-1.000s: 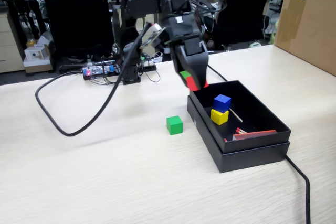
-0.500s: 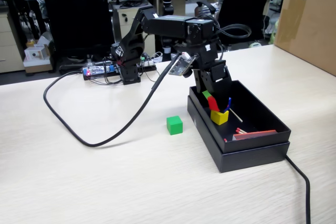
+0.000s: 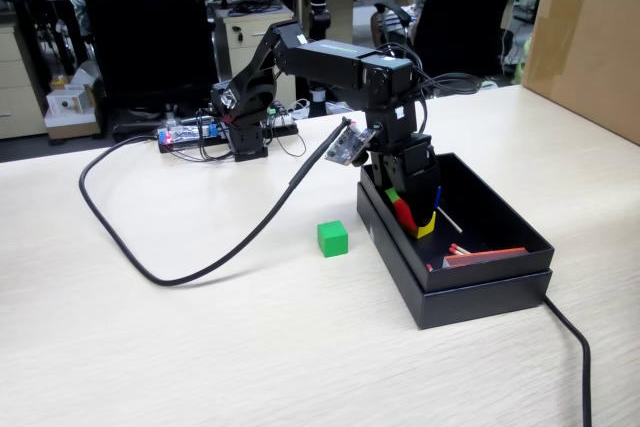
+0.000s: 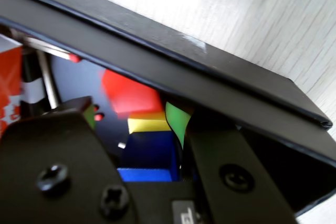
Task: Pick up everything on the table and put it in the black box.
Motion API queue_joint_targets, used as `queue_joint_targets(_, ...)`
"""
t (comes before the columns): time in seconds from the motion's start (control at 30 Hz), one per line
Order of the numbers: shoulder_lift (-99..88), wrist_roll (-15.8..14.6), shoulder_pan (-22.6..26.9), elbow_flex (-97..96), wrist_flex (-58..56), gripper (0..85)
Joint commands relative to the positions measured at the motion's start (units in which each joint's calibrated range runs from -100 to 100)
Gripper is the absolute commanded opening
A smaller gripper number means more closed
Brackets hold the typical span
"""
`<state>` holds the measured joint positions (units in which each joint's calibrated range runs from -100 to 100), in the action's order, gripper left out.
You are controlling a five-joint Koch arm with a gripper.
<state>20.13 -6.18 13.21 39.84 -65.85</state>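
While the fixed view shows the green cube (image 3: 332, 238) outside, the wrist view shows the hand (image 4: 142, 129) open.

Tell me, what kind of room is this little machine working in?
Most likely a shared office or lab. The arm sits on a wood-grain desk, with black office chairs and more desks behind it, someone seated at one, and a large brown cardboard carton at the right edge.
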Motion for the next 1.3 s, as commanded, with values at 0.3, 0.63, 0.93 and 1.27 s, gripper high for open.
queue_joint_targets(0.3, -10.89, 0.2, -0.78, -0.59, -1.84, 46.9)
queue_joint_targets(0.63, -30.63, 1.22, -2.69, -6.21, -1.66, 47.7)
queue_joint_targets(0.93, -54.15, 0.29, -4.35, -22.71, -0.97, 47.7)
queue_joint_targets(1.27, -77.44, -1.42, -8.01, -50.54, 5.94, 50.9)
